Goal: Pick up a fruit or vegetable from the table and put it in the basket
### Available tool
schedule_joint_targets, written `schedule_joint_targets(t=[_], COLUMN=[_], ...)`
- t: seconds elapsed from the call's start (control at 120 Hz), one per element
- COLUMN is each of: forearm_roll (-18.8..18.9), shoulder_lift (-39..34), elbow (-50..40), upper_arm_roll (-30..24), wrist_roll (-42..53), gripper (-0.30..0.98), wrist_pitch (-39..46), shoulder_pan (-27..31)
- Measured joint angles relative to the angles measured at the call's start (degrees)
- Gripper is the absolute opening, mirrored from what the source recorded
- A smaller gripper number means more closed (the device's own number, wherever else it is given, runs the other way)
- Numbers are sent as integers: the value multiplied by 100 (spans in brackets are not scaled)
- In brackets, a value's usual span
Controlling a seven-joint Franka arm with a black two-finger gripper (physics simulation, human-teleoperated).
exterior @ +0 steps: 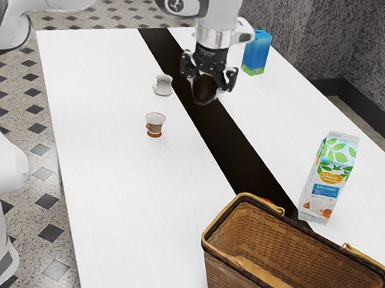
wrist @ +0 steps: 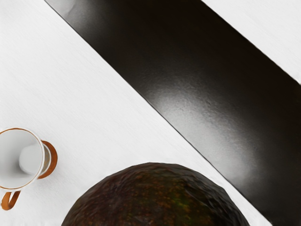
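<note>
Dark avocado [exterior: 204, 91] (faintly green) hangs clasped between the gripper's [exterior: 209, 81] fingers.

Gripper [exterior: 208, 77] holding dark avocado [exterior: 204, 92]; wicker basket [exterior: 226, 275] (tan rim) beside leaf-patterned carton [exterior: 329, 178]; cup [exterior: 154, 125] near white jar [exterior: 163, 86].

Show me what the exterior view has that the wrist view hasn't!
The exterior view adds the basket, a bit of something red behind it, the leafy carton, the blue box, the little white pot and my gripper.

The wrist view adds close-up detail: green specks on the dark fruit and a bright shine on the black stripe.

Both share that fruit, that stripe, the brown-and-white cup and the white table.
</note>
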Motion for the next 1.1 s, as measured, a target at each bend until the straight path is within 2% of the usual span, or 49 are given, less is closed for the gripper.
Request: schedule_joint_targets(t=[0.117,0.267,0.342,0.558,0.808,0.95,1.1], forearm_roll=[-329,-557,-606,-603,-187,173,320], shoulder_lift=[365,531,535,497,480,471,367], elbow=[1,-39,-120,-271,-179,-167,-198], upper_arm_roll=[-665,-1322,-1425,-1466,-1997,-2265,-2272], wrist_roll=[-26,-158,-258,-672,-1063,-1284,-1551], gripper=[30,30,30,30,30,30,29], wrist_pitch=[-190,-432,-520,-770,-850,-882,-969], shoulder_pan=[305,320,186,-670,-931,-1433,-1930])
